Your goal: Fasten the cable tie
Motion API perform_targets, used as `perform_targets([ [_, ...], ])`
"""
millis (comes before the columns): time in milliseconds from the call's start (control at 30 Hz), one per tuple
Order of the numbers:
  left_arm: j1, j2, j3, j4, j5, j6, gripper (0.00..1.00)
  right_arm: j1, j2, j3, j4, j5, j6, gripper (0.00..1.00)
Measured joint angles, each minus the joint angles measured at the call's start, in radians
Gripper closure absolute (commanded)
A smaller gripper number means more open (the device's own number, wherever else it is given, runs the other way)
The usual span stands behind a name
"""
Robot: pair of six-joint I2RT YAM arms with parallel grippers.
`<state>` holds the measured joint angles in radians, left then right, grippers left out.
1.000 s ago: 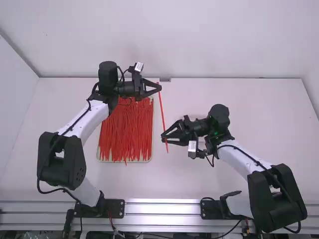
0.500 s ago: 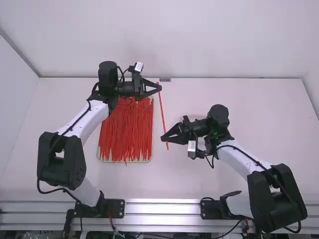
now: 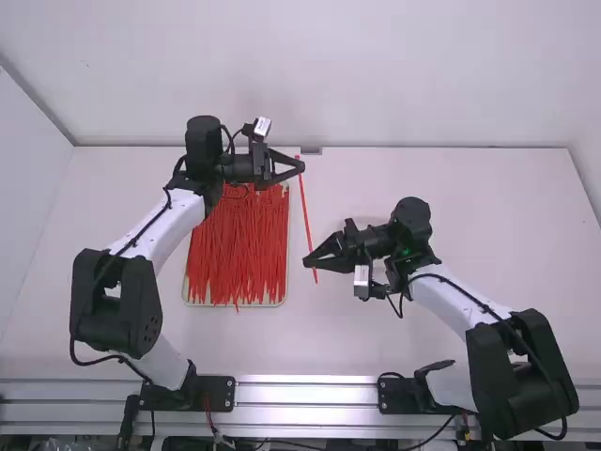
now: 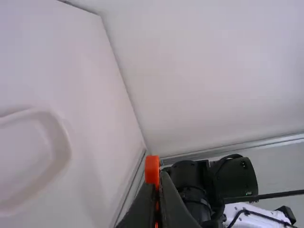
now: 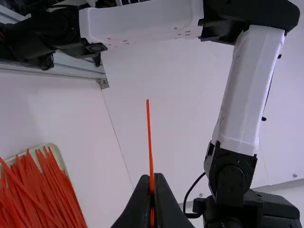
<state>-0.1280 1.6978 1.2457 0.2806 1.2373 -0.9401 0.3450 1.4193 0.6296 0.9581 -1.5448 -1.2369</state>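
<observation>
Closing on the strap: right gripper (image 3: 308, 256) jaws looked narrower than a second earlier, nothing else moved.
Both grippers pinched one red cable tie (image 3: 305, 221) in the air beside the tray (image 3: 202, 303) of spares, left gripper (image 3: 300, 166) at its head. Not looped yet, I'd say. White table (image 3: 488, 197), plain white walls.

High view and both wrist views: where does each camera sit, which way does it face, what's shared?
High view: above and behind the bases, facing forward and down onto the table; both arms, left gripper and right gripper show.
Left wrist view: on that wrist, facing past its own gripper and the cable tie's head toward the table edge.
Right wrist view: on that wrist, facing past its own gripper along the tie toward the left arm and spare red ties.
Shared: all show the tie both grippers hold.
</observation>
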Motion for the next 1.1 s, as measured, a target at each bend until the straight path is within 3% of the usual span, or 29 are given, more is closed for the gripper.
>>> perform_targets([
  [633, 0.0, 0.0, 0.0, -0.016, 0.008, 0.067, 0.98, 0.0, 0.0, 0.0, -0.046, 0.023, 0.0, 1.0],
  [733, 0.0, 0.0, 0.0, -0.015, 0.008, 0.071, 0.98, 0.0, 0.0, 0.0, -0.046, 0.028, -0.004, 0.89],
  [867, 0.0, 0.0, 0.0, -0.015, 0.019, 0.07, 0.98, 0.0, 0.0, 0.0, -0.047, 0.038, -0.02, 0.86],
  [967, 0.0, 0.0, 0.0, -0.015, 0.026, 0.071, 0.98, 0.0, 0.0, 0.0, -0.047, 0.06, -0.027, 0.88],
  [1100, 0.0, 0.0, 0.0, -0.016, 0.027, 0.071, 0.98, 0.0, 0.0, 0.0, -0.047, 0.074, -0.027, 1.0],
])
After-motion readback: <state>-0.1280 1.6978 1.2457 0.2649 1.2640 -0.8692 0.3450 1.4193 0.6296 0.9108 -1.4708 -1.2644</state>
